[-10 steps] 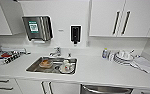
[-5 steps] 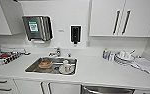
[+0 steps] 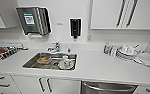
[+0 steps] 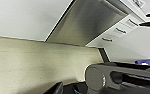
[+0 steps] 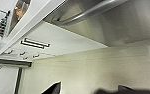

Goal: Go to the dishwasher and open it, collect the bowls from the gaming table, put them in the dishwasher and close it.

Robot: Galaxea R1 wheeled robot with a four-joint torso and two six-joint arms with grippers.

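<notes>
— So, where does the job stand?

— Early, I'd judge. The dishwasher sits under the front edge of the bench, toward its right end, and its steel door with the bar handle looks shut. Opening it is not yet done, and nothing of the bowl collecting or loading is visible.

— Is the robot near enough?

— It faces the bench, with the sink let into the middle and dishes lying in the basin. A stack of white plates stands near the right back corner. From the left wrist the brushed steel front shows close by; from the right wrist the bar handle shows close too.

— And the grippers?

— I cannot tell whether either is clenched or released. Nothing appears grasped.
</notes>
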